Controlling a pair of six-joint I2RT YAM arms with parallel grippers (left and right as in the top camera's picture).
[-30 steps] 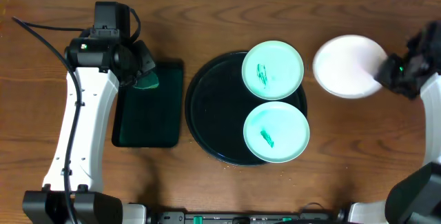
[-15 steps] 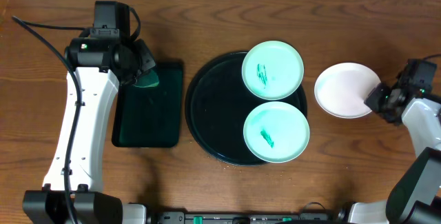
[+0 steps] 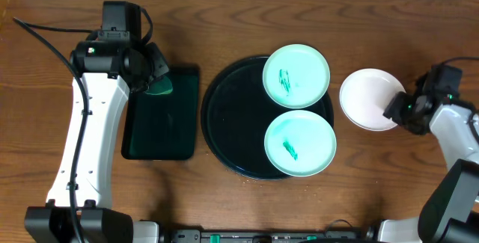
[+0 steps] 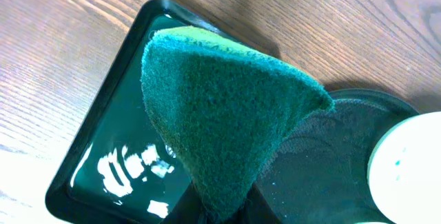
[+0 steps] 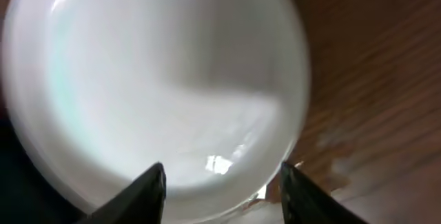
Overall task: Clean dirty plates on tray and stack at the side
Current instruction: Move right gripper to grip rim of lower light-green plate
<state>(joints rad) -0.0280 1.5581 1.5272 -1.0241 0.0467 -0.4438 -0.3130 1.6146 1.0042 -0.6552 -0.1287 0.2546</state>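
Two pale mint plates (image 3: 296,75) (image 3: 299,143), each with a teal smear at centre, lie on the right half of the round black tray (image 3: 224,116). A white plate (image 3: 368,98) rests on the wood just right of the tray and fills the right wrist view (image 5: 151,79). My right gripper (image 3: 397,108) (image 5: 222,186) is at the white plate's right rim. It is open, its fingers standing apart on either side of the rim. My left gripper (image 3: 153,78) (image 4: 220,214) hangs over the rectangular tray, shut on a green sponge (image 4: 220,114).
A rectangular black tray (image 3: 161,116) (image 4: 103,134) lies left of the round tray, its wet bottom glinting. The round tray's edge (image 4: 331,155) and a mint plate (image 4: 413,162) show at the right of the left wrist view. Bare wood surrounds the trays.
The white plate came down onto the table beside the tray, shifting slightly left. My right gripper followed it and its jaws parted from the rim. The left arm stayed still.
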